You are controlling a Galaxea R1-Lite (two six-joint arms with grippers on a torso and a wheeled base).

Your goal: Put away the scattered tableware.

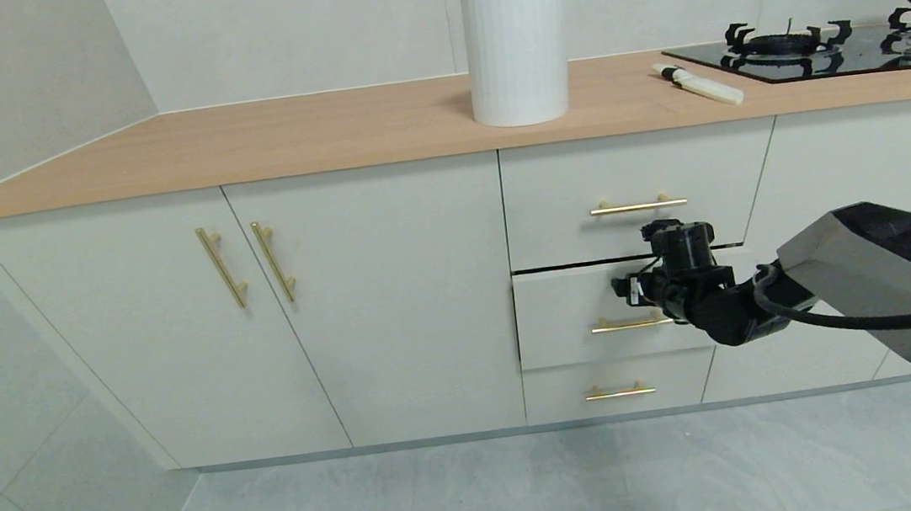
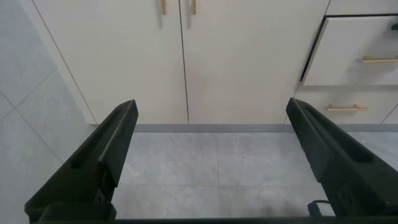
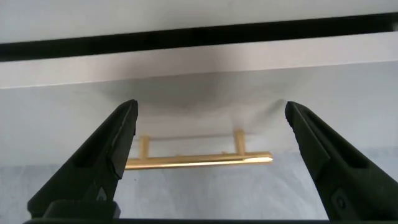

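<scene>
- Evidently the middle drawer (image 1: 588, 309) stands slightly ajar, with a dark gap along its top edge. I judge it is where the tableware is meant to go, which explains the arm working at it.
- The right gripper (image 1: 633, 292) sits close against that drawer's front, jaws spread wide and holding nothing. In the right wrist view its 2 fingers (image 3: 112, 155) flank the brass handle (image 3: 199, 160) without touching it.
- In the head view the handle lies just at 6 o'clock of the gripper, near enough to grasp for a fuller pull.
- The knife (image 1: 698, 83), the 1 scattered piece I can see, lies flat on the wooden countertop (image 1: 282, 138) beside the stove (image 1: 815, 53). It is at about 1 o'clock from the right gripper and well apart from it.
- A white ribbed container (image 1: 518, 41) stands upright on the counter at 11 o'clock.
- The left gripper (image 2: 211, 112) hangs low above the floor (image 2: 205, 168), fully open and empty, far from the knife.
</scene>
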